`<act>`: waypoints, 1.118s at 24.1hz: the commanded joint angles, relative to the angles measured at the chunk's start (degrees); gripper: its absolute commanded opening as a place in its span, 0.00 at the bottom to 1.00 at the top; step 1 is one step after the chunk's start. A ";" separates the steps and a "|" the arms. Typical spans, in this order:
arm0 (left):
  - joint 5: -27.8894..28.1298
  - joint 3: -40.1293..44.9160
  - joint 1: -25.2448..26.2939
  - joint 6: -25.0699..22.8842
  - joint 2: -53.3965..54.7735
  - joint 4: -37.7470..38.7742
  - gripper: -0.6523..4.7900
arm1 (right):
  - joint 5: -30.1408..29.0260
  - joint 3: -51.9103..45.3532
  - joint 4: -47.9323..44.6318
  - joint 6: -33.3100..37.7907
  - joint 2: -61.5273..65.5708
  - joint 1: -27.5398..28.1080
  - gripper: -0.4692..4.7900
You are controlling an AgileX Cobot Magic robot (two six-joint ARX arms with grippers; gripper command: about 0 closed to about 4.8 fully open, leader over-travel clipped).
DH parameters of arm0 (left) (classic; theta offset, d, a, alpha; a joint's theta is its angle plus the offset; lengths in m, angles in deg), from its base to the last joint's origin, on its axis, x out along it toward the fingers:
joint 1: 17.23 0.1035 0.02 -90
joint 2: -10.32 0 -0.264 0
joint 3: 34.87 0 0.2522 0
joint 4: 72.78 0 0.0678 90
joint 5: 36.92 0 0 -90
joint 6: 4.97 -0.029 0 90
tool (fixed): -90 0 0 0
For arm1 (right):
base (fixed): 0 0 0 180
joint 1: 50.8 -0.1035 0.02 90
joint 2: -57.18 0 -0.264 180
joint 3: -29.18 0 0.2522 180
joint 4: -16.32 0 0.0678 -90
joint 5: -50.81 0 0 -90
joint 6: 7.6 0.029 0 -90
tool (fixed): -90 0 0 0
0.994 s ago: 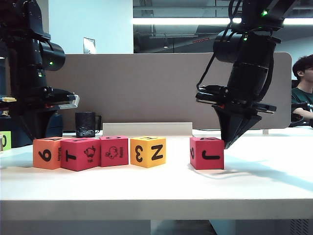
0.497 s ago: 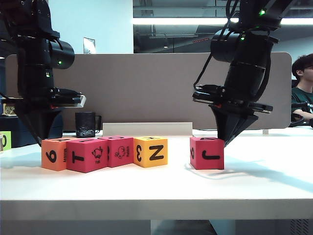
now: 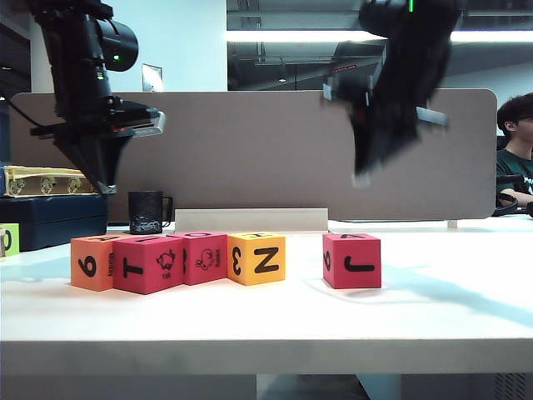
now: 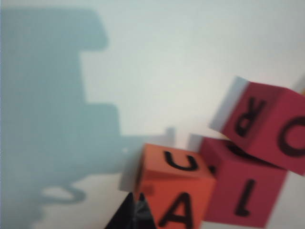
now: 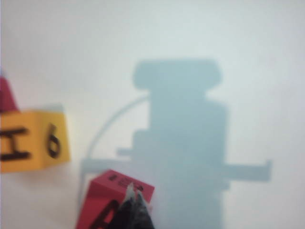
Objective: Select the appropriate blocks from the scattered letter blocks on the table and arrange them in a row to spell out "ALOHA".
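Observation:
Four blocks stand touching in a row on the white table (image 3: pixel 433 321): orange (image 3: pixel 87 261), magenta with a T (image 3: pixel 148 264), a second magenta (image 3: pixel 204 257), yellow with an N (image 3: pixel 258 257). A third magenta block with a J (image 3: pixel 352 260) stands apart to the right. My left gripper (image 3: pixel 104 185) hangs shut and empty above the orange block. In the left wrist view its tip (image 4: pixel 135 202) is over the orange block (image 4: pixel 174 183), which shows an A. My right gripper (image 3: pixel 361 177), blurred, is shut and empty high above the J block. In the right wrist view its tip (image 5: pixel 133 191) is over that block (image 5: pixel 112 200).
A black mug (image 3: pixel 146 211) and a low white strip (image 3: pixel 250 219) sit behind the row, before a grey partition (image 3: pixel 250 150). A dark box (image 3: pixel 50 218) and a lime-green cube (image 3: pixel 7 237) lie far left. A person (image 3: pixel 515 150) sits at the right.
Both grippers have risen well clear of the table, the left from beside the orange block, the right from the J block. The row of four shifted slightly right earlier.

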State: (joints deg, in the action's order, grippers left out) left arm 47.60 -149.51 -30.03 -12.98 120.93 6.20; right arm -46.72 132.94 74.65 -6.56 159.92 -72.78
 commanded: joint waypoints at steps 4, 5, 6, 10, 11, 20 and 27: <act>-3.37 -0.22 -4.24 -0.81 -0.26 3.48 0.11 | 0.15 6.99 6.84 -3.08 -4.28 -2.60 0.08; -3.41 -0.22 -4.94 -1.03 -0.26 3.85 0.11 | 0.11 7.10 7.30 -3.02 -5.09 -3.08 0.08; -3.39 -0.22 -5.81 -1.14 -0.26 4.39 0.11 | 0.11 7.08 7.76 -3.02 -6.03 -3.56 0.08; -3.37 -0.11 -10.56 -1.22 -0.28 5.75 0.11 | 0.11 7.08 8.72 -2.99 -8.98 -4.26 0.08; -3.32 0.31 -12.15 -1.20 -0.28 5.88 0.11 | 0.15 7.08 8.81 -2.97 -9.62 -4.26 0.08; -2.25 8.41 -16.39 0.13 -0.22 -1.81 0.11 | 1.20 7.06 9.64 -2.99 -10.14 -4.28 0.08; 0.02 10.54 -16.37 0.07 -0.15 -6.16 0.11 | 1.20 7.06 9.07 -2.99 -10.14 -4.50 0.08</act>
State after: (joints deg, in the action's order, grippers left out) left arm 46.66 -139.30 -46.42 -12.92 120.93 0.77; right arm -45.45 139.82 84.62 -9.40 150.15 -77.02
